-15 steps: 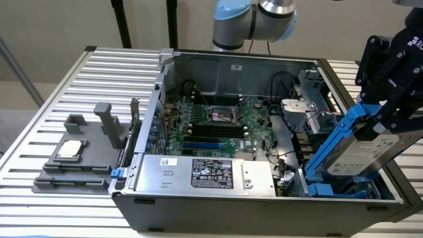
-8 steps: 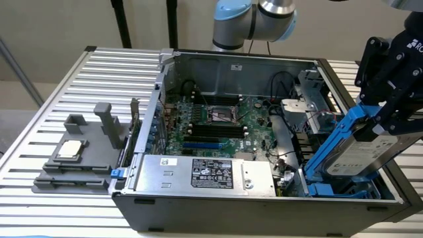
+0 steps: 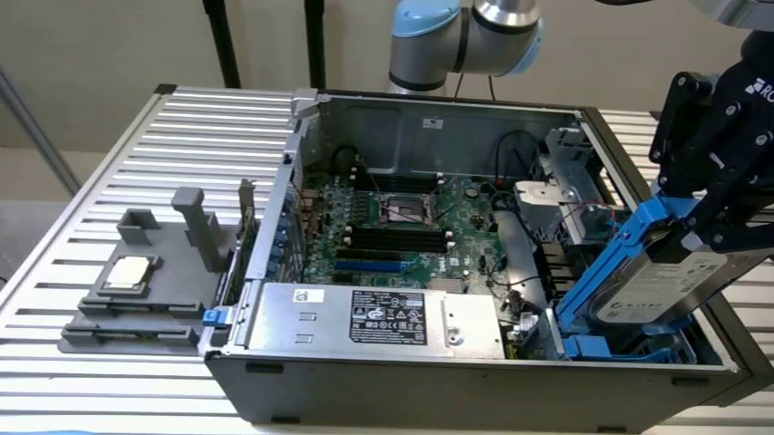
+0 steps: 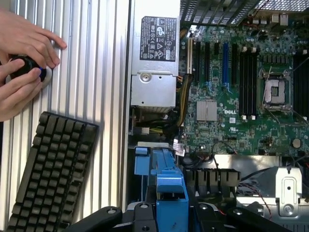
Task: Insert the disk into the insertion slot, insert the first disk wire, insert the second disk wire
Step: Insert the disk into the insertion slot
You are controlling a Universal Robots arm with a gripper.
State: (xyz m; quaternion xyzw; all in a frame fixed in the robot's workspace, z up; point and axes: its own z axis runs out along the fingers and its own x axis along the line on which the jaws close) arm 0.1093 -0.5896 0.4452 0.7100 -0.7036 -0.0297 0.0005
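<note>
The disk, grey-silver with a white label in its bright blue carrier, hangs tilted at the case's front corner on the exterior view's right. Its lower end dips into the insertion slot, a grey bay with blue rails. My black gripper is shut on the disk's raised upper end. In the wrist view the blue carrier runs out between my black fingers toward the blue tabs of the slot. Thin red and black wires lie beside the bay; which are the disk wires I cannot tell.
Inside the open case lie the motherboard and the silver power-supply box. A grey fixture holding a chip stands on the slatted table. In the wrist view, a black keyboard and a person's hands on a black knob.
</note>
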